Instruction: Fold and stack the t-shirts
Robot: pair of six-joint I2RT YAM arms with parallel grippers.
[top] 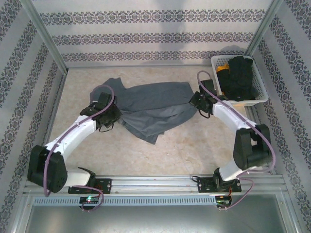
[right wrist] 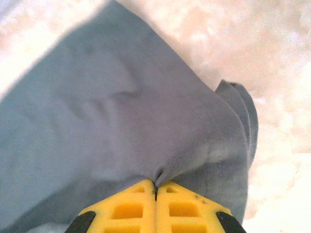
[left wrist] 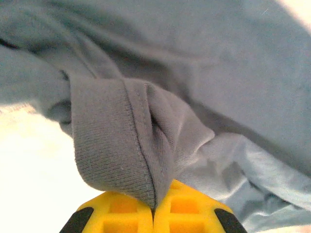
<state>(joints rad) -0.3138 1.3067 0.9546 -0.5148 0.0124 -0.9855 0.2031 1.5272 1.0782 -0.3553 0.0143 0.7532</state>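
- left gripper [left wrist: 154, 209] is clamping the t-shirt [left wrist: 194, 73]; its yellow fingers [left wrist: 121, 213] are pressing flat together with a ribbed hem fold caught in the seam between them
- cloth is bunching right above those tips, the thick doubled hem drooping onto them, the rest of the fabric spreading away up and to the right
- right gripper [right wrist: 156, 190] is clamping the same shirt; its yellow tips are meeting, and a thin edge of cloth is puckering where it enters between them
- from the right tips the fabric is fanning out ahead and to the left, with a folded edge sitting just to the right
- in the top view the shirt is lying crumpled mid-table [top: 194, 150], stretching between both grippers: left one at its left edge, right one at its right edge
- white basket [top: 257, 97] is sitting at the far right corner, holding dark clothes [top: 240, 75], just beside the right arm's wrist
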